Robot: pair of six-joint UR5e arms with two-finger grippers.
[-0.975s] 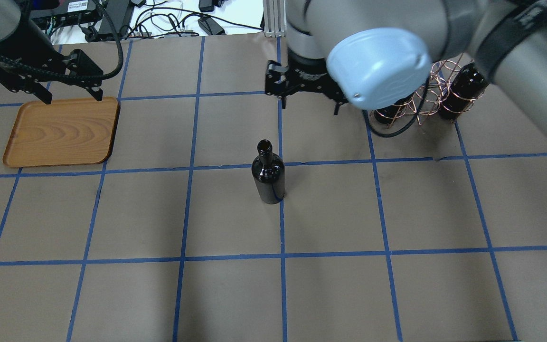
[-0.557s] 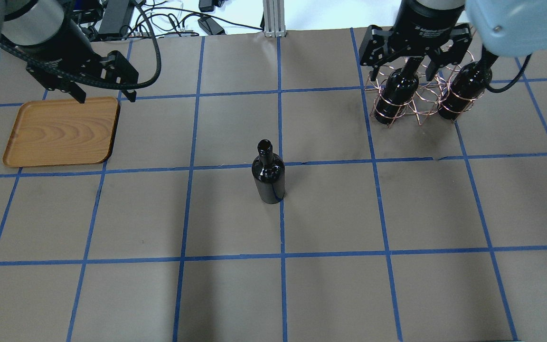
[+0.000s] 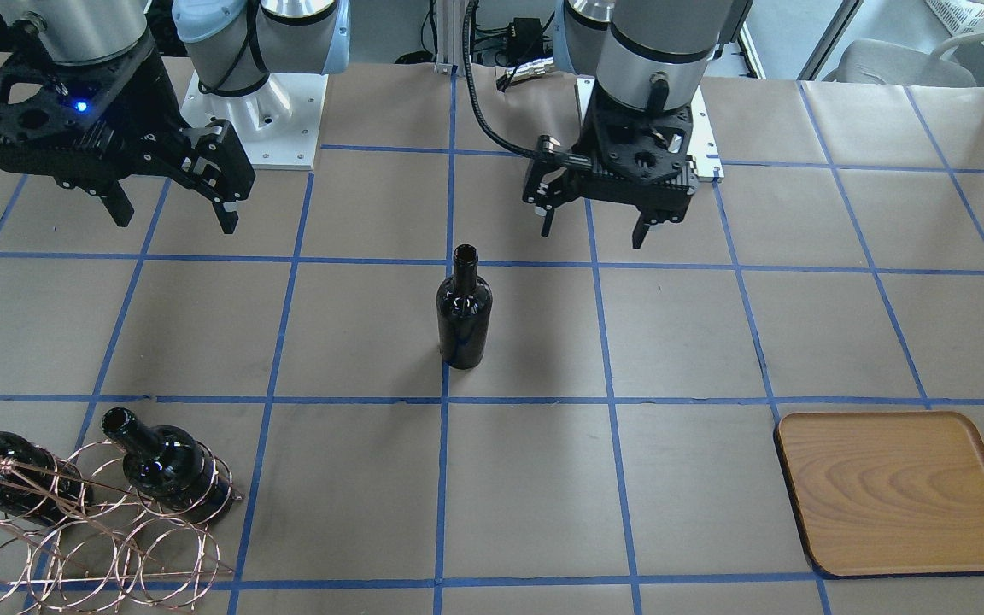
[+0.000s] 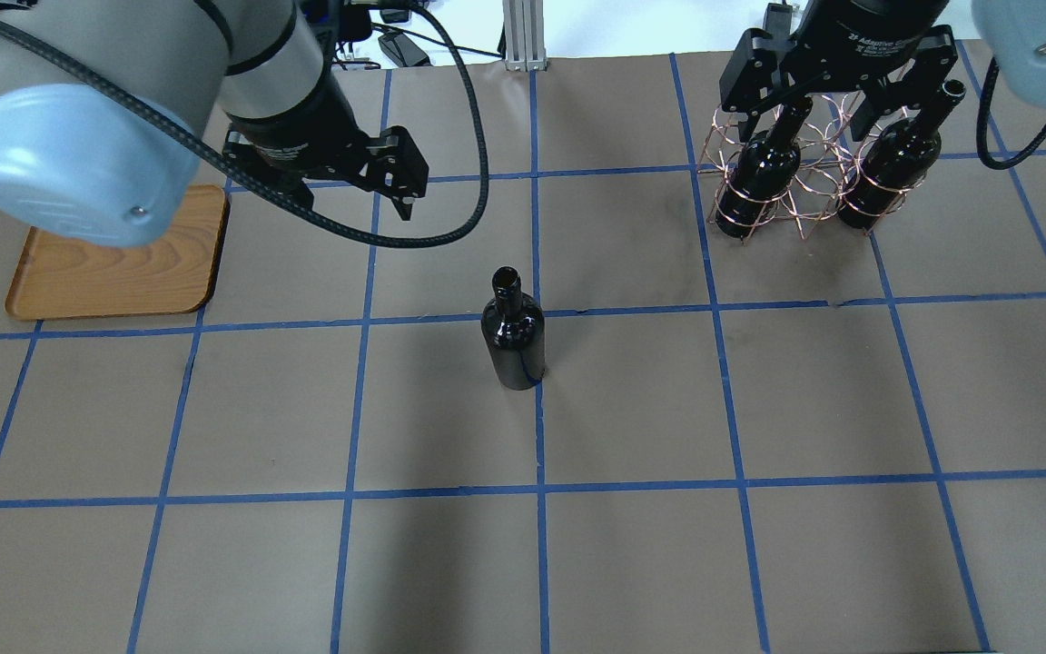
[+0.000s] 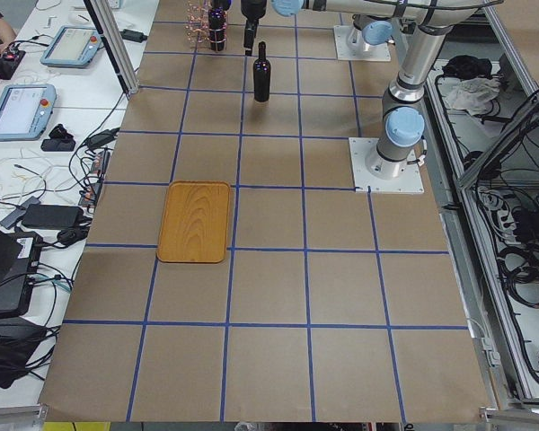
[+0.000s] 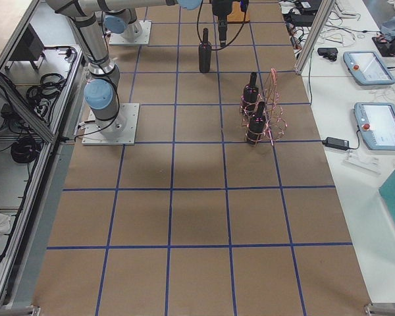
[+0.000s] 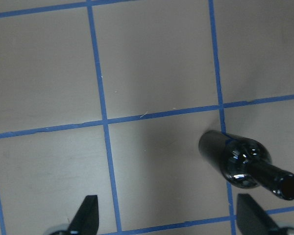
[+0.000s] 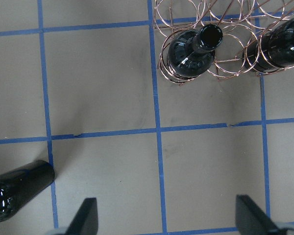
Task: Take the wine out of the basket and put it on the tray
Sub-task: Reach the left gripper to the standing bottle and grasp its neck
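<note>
Once trayside, left end effector (image 3: pixel 592 237) midtable.

Robotics lab bench.

Told by a tabletop (image 5: pixel 269 359) papered brown and taped into a blue grid (image 4: pixel 541 490); two grey-and-blue arms (image 5: pixel 402 90) bolted to white plates (image 6: pixel 128 131) along the robot's edge; aluminium posts (image 4: pixel 523 32) standing at the far edge; past that edge a white bench (image 6: pixel 332 108) with teach pendants (image 6: pixel 380 125), a laptop (image 5: pixel 0 260), a power brick (image 5: pixel 45 215) and loose cables (image 5: pixel 97 139); behind the robot's edge, black cable bundles (image 5: pixel 521 242) slung in a metal frame; an office chair (image 3: pixel 902 60) off the corner on the robot's left.
</note>
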